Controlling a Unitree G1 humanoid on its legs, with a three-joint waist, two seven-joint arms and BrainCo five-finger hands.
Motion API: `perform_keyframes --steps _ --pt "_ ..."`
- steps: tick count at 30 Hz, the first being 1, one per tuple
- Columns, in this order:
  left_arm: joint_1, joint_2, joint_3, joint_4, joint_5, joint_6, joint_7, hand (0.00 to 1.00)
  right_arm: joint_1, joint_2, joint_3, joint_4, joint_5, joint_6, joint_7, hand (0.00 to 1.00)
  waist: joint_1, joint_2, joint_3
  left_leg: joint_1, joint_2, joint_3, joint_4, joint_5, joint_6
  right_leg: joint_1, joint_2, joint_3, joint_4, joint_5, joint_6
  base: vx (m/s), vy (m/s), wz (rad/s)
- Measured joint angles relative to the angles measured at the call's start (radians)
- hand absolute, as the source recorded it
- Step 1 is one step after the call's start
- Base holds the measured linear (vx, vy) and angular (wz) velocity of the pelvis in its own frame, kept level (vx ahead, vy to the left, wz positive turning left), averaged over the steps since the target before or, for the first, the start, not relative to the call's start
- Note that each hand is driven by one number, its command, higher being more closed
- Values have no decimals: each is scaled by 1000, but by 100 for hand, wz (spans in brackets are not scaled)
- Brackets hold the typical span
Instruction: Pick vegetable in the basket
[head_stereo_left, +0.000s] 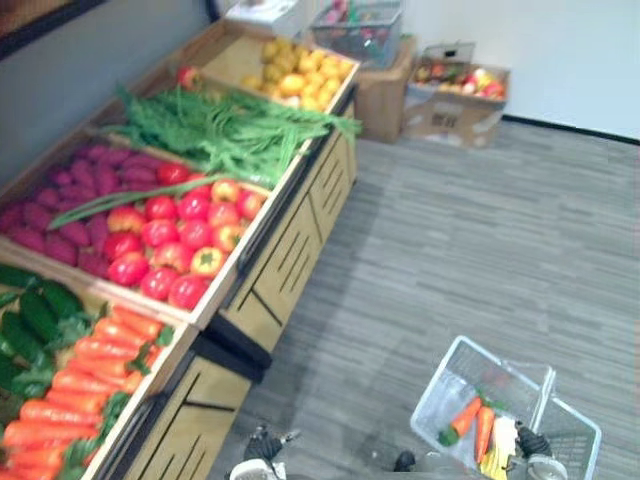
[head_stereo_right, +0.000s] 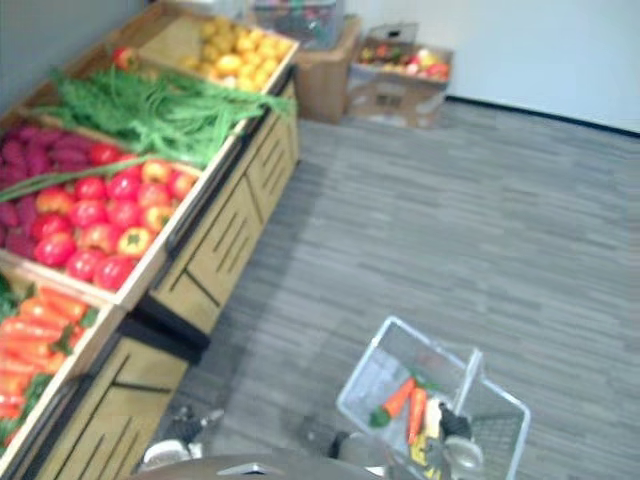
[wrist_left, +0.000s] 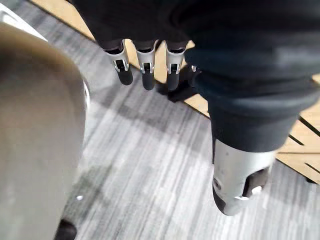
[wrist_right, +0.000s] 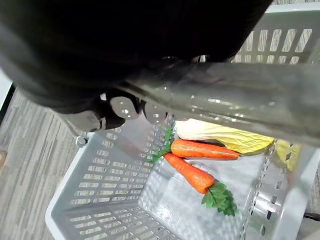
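Note:
A grey plastic basket (head_stereo_left: 452, 385) hangs low over the floor at my right side. Inside it lie two orange carrots (wrist_right: 205, 149) with green tops and a pale yellow-white cabbage (wrist_right: 225, 136). My right hand (wrist_right: 124, 107) is curled round the basket's grey handle (wrist_right: 235, 97) and shows at the basket's near rim as well (head_stereo_left: 533, 442). My left hand (wrist_left: 145, 67) hangs beside the wooden stand, fingers straight and holding nothing. On the stand to my left sit bins of carrots (head_stereo_left: 95, 385), dark green cucumbers (head_stereo_left: 30, 318) and red fruit (head_stereo_left: 170, 240).
Further along the stand lie purple roots (head_stereo_left: 65, 205), long green beans (head_stereo_left: 225, 130) and yellow fruit (head_stereo_left: 300, 72). Cardboard boxes (head_stereo_left: 455, 100) of produce stand against the back wall. Grey plank floor (head_stereo_left: 480, 230) stretches open to the right.

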Motion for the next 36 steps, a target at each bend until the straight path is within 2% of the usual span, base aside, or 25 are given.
perform_keyframes --steps 1,2,5,6,7,8,9,11,12,15,17,24,32,36 --pt "1 -1 17 -9 -6 -2 3 0 -12 0 12 3 0 -1 1 100 7 -3 1 -47 -96 -201 -18 -45 -4 -1 -12 62 0 2 3 8 161 -158" --pt "12 -1 28 -23 -17 -2 12 0 -13 3 12 4 0 -1 1 100 28 -3 1 -55 -177 -358 -78 -71 -9 0 -14 131 1 9 14 6 153 -155" --pt "38 7 32 -25 -29 -15 24 0 -9 1 12 5 -29 -10 4 100 44 -2 1 -54 -255 -574 -239 -83 -22 -11 -1 231 -12 25 43 -35 263 -128" --pt "51 8 31 -25 -30 -17 23 0 -9 0 14 4 -35 -18 8 100 47 4 0 -55 -283 -684 -349 -79 -17 -27 11 282 -25 29 54 -104 395 -145" --pt "77 8 31 -24 -30 -12 24 0 -8 -3 16 3 -35 -22 13 100 52 10 -13 -27 -310 -768 -439 -119 -30 -57 15 327 -50 43 74 -58 331 -118" --pt "84 9 29 -22 -30 -11 24 0 -4 -3 16 0 -35 -25 16 100 44 23 -30 -17 -317 -788 -494 -140 -19 -62 13 325 -76 58 93 16 370 -75" --pt "77 32 19 -21 -29 -11 24 0 2 7 10 6 -31 -29 21 100 36 -17 -30 -30 -356 -769 -541 -118 10 -71 -25 327 -122 102 112 62 265 -20" --pt "78 54 7 -7 -26 -10 23 0 12 11 -21 8 -28 -23 23 100 43 -40 -39 -22 -389 -740 -554 -106 24 -61 -45 311 -139 116 110 101 200 -38" --pt "78 55 6 9 -24 -10 22 0 16 9 -27 1 -28 -22 23 100 44 -42 -39 -22 -411 -716 -557 -103 28 -58 -69 320 -152 130 128 68 206 -38" --pt "73 58 -23 13 6 -13 21 0 22 18 -63 -1 -26 -20 18 100 35 -39 -40 -8 -441 -690 -570 -96 40 -61 -97 330 -152 142 134 23 177 -18" --pt "77 57 -33 15 14 -12 21 0 28 21 -61 -20 -32 -19 17 100 49 -38 -44 20 -441 -651 -602 -95 43 -70 -95 355 -153 152 137 28 51 -57" --pt "72 57 -41 16 30 -12 0 0 30 25 -52 -25 -66 -24 33 100 45 -39 -47 66 -422 -633 -644 -90 50 -72 -76 317 -134 152 138 42 -41 -10" --pt "77 50 -7 39 -58 -18 -27 0 42 38 -69 -14 -75 -21 38 100 44 -46 -72 67 -420 -657 -651 -89 50 -26 -83 250 -196 156 143 4 -26 8" --pt "76 47 9 53 -108 -19 -37 0 49 40 -75 -6 -65 -20 38 100 40 -37 -82 69 -410 -671 -651 -82 38 0 -78 215 -213 156 143 13 -58 20"
